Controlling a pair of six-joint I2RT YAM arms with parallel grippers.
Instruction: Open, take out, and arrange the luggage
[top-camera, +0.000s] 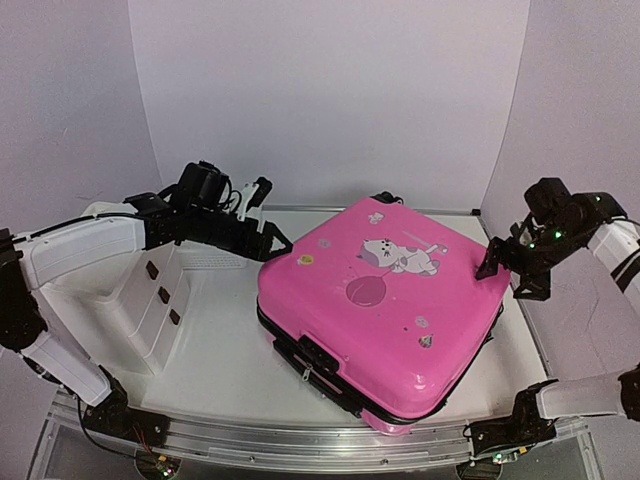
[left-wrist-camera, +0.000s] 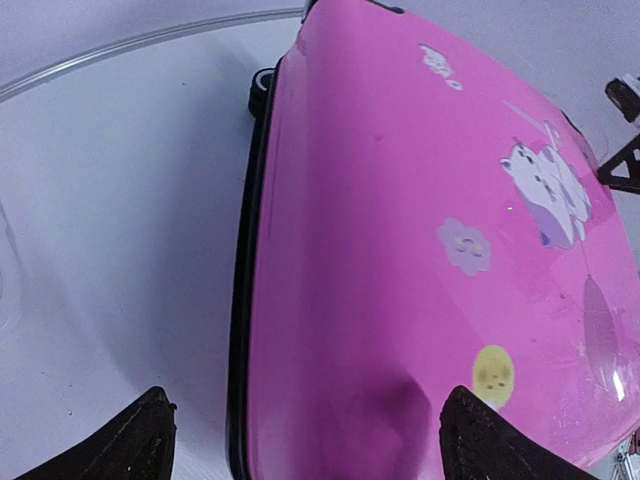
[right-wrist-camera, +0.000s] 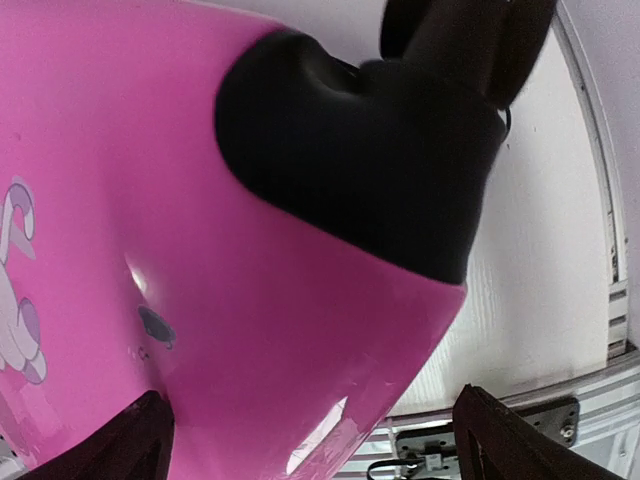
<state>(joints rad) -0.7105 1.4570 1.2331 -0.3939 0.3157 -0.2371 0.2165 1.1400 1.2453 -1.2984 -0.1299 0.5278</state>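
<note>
WHITE ON WHITE: A white drawer unit (top-camera: 135, 300) with three dark handles sits at the left of a white desk (top-camera: 225, 355). An aluminium rail (top-camera: 300, 438) lines the near edge, and pale walls (top-camera: 330, 100) rise behind.

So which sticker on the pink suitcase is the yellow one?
The small round sticker near the luggage's left edge; the cat and flower stickers are white and purple.

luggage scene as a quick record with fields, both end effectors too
luggage: pink hard-shell, lying flat on the table, cat sticker up
lid: closed, no gap at the black zipper seam
left end effector: open, over the luggage's left edge, holding nothing
right end effector: open, at the luggage's right corner, holding nothing
drawer unit: white, left of the luggage, apart from it
</note>
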